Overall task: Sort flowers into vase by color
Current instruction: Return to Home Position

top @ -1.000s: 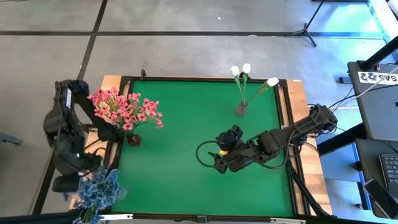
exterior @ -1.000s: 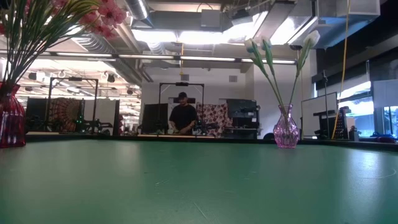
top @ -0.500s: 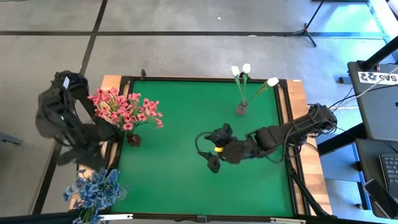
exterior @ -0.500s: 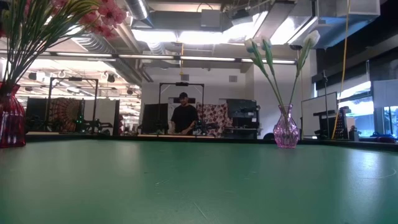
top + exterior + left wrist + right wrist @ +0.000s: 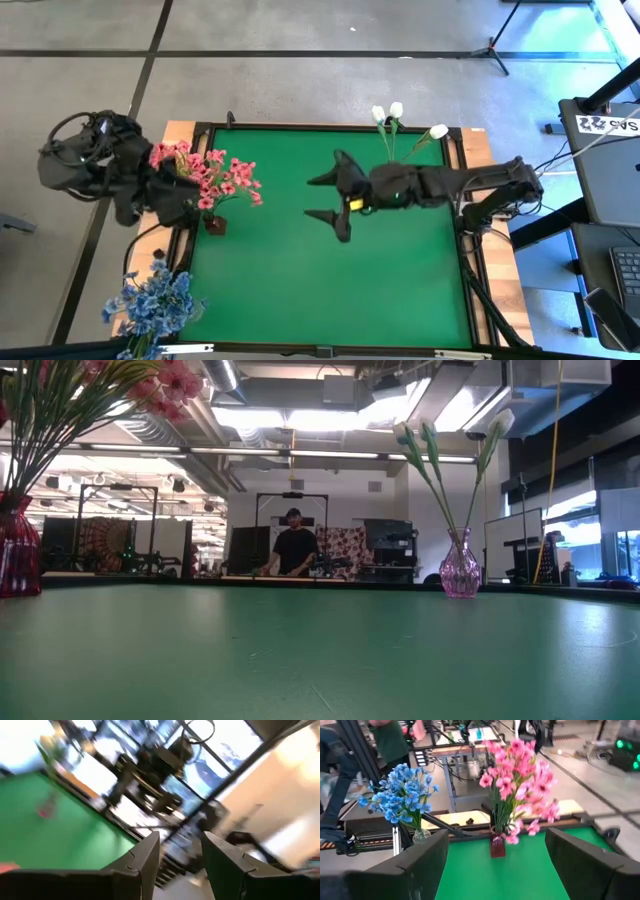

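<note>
Pink blossoms (image 5: 205,175) stand in a red vase (image 5: 215,225) at the table's left edge. Blue blossoms (image 5: 150,305) fill a clear vase (image 5: 420,836) off the near left corner. White tulip buds (image 5: 395,112) rise from a purple vase (image 5: 460,565) near the far right. My right gripper (image 5: 318,198) hovers open above the table's middle, pointing toward the pink blossoms (image 5: 520,775) and blue blossoms (image 5: 402,795). My left gripper (image 5: 190,205) sits just left of the red vase, and its fingers (image 5: 150,862) are a little apart with nothing between them.
The green mat (image 5: 300,290) is bordered by a dark frame (image 5: 330,127) and wooden strips. Cables (image 5: 480,300) run along the right side. A person (image 5: 293,550) stands in the room beyond the far edge. No arm shows in the low view.
My right gripper has risen from low over the mat's right half, moved toward the far edge and turned level to face the table's left. My left arm has swung from beside the blue flowers toward the far edge, ending next to the pink flowers. The flowers and vases have stayed put.
</note>
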`<action>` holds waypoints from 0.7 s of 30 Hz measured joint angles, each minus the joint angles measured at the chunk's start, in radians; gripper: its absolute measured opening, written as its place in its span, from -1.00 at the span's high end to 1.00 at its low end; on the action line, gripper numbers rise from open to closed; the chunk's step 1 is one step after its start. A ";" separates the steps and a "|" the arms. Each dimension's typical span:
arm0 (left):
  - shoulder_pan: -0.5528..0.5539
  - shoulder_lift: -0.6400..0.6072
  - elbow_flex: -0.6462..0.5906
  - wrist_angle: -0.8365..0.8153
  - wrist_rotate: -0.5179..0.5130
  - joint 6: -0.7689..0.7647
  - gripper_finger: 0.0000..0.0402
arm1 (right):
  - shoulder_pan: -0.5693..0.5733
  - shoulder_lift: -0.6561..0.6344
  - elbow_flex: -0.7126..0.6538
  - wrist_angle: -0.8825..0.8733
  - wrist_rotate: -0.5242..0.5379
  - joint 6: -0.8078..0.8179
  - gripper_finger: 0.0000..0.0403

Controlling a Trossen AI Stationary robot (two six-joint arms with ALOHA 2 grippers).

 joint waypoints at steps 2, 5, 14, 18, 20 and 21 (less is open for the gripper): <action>0.016 -0.008 0.000 -0.001 -0.031 0.096 0.30 | -0.033 -0.011 0.006 0.002 -0.057 -0.042 -0.64; 0.072 -0.040 -0.002 0.031 -0.043 0.189 0.30 | -0.085 -0.026 0.006 0.000 -0.112 -0.083 -0.64; 0.276 -0.119 -0.012 0.296 0.151 0.598 0.30 | -0.234 -0.066 0.006 -0.007 -0.177 -0.142 -0.62; 0.381 -0.117 -0.083 0.419 0.230 0.700 0.30 | -0.311 -0.083 0.005 0.025 -0.221 -0.157 -0.45; 0.445 -0.117 -0.146 0.537 0.278 0.769 0.30 | -0.358 -0.092 0.005 0.033 -0.251 -0.161 -0.34; 0.479 -0.116 -0.182 0.603 0.306 0.804 0.30 | -0.381 -0.096 0.005 0.033 -0.266 -0.161 -0.28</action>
